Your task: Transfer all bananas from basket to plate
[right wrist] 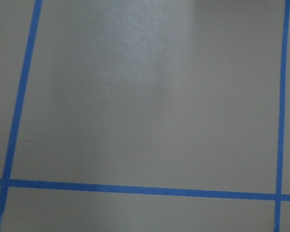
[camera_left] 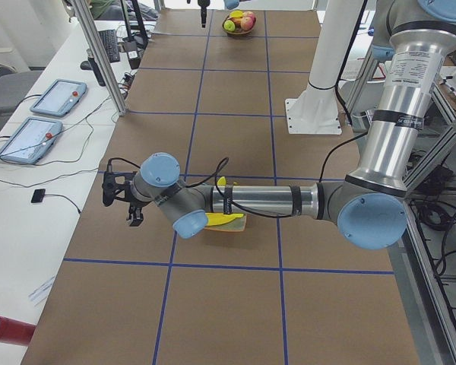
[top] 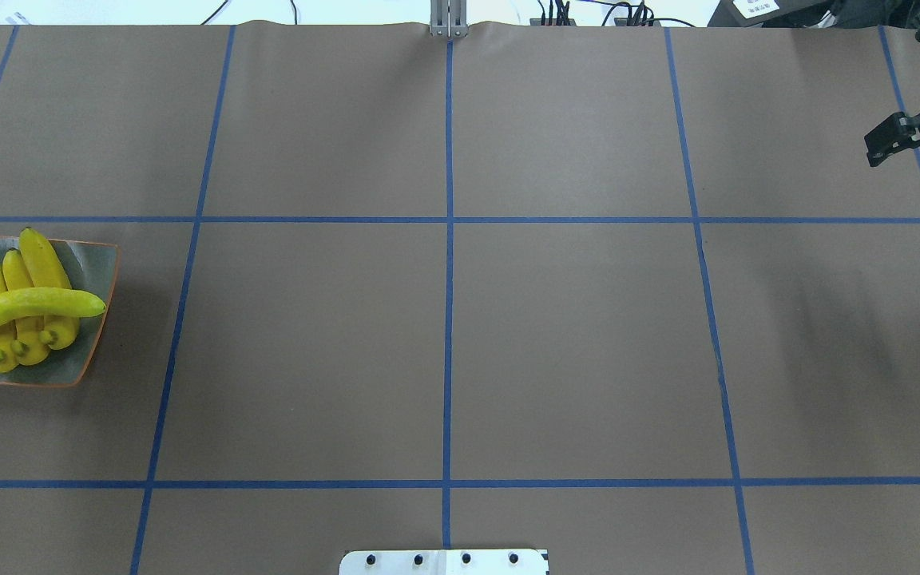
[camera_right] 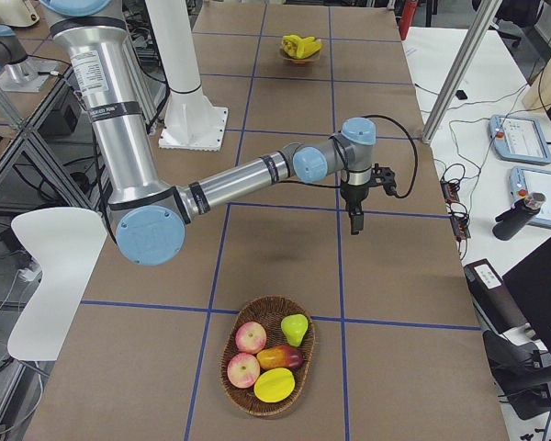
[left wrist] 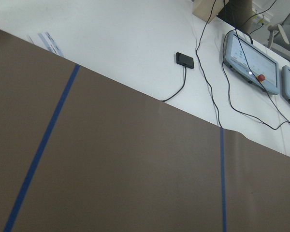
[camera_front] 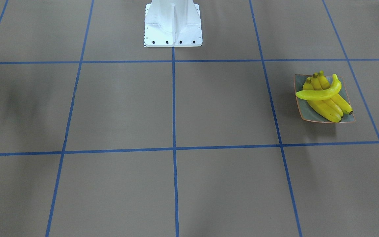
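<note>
Several yellow bananas (camera_front: 321, 95) lie on the square grey-green plate (camera_front: 303, 108) with its orange rim. A paler banana (top: 29, 307) lies crosswise on top of the others. The wicker basket (camera_right: 305, 381) holds apples, a pear and a mango, and I see no banana in it. My left gripper (camera_left: 134, 220) hangs near the table's operator-side edge, past the plate, with nothing visibly in it. My right gripper (camera_right: 354, 225) points down over bare table, well away from the basket. Both grippers are open.
The robot's white base (camera_front: 173, 23) stands at the middle of its table edge. Blue tape lines divide the brown table into squares. Beyond the operator-side edge, tablets (camera_left: 57, 97) and cables lie on a white bench.
</note>
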